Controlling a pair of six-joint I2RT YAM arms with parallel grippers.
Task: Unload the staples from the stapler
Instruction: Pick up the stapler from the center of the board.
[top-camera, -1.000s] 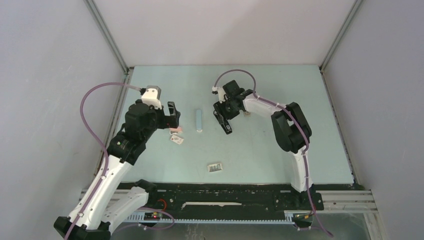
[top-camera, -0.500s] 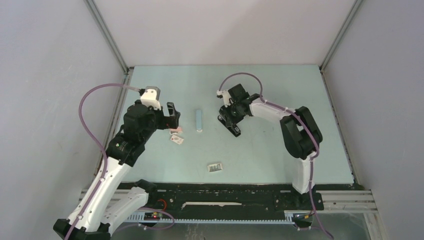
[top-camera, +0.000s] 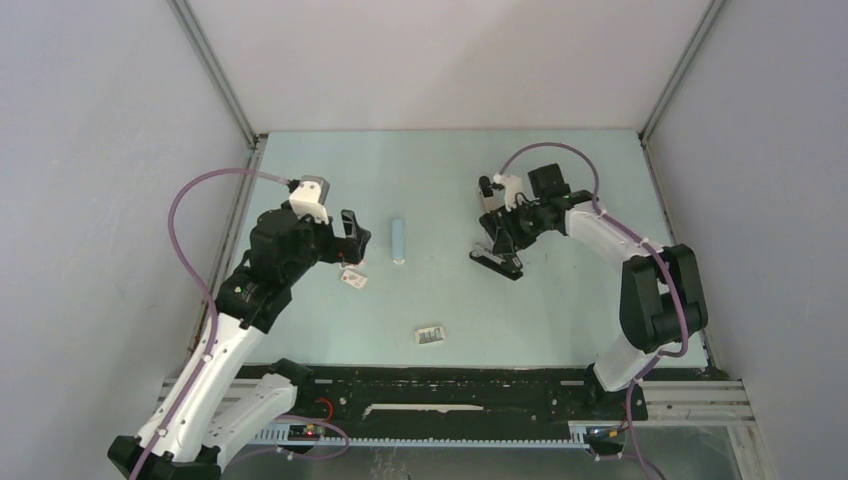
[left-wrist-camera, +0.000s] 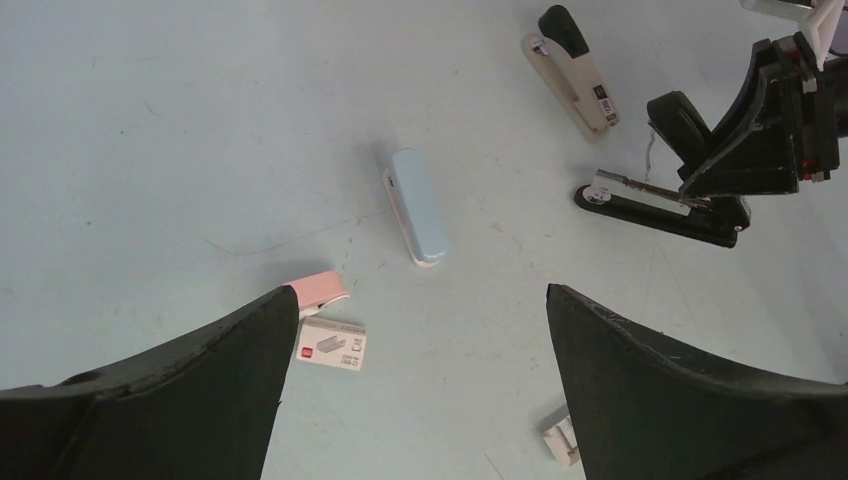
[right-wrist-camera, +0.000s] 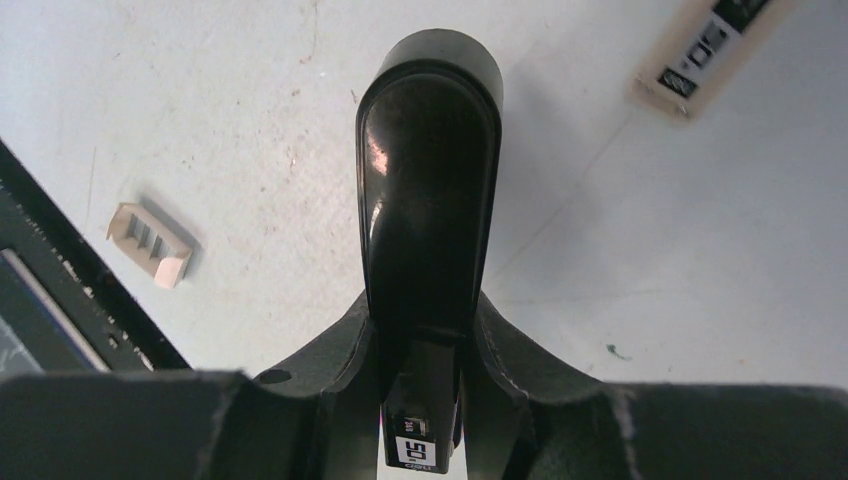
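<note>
At three o'clock my right tool (top-camera: 507, 234) pinches the glossy black stapler (top-camera: 497, 259) by its lid; left tool (left-wrist-camera: 420, 300) spread; staples unseen, probably brittle, light.

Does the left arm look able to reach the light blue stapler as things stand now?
Probably yes. The left hand hovers open close beside the light blue stapler, with only bare table between them. The pink block and small box lie by one finger, aside from that path.

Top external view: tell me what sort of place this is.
Probably a robot test cell: metal framing and grey walls enclose a pale table, with a left arm and right arm bolted at its near edge.
</note>
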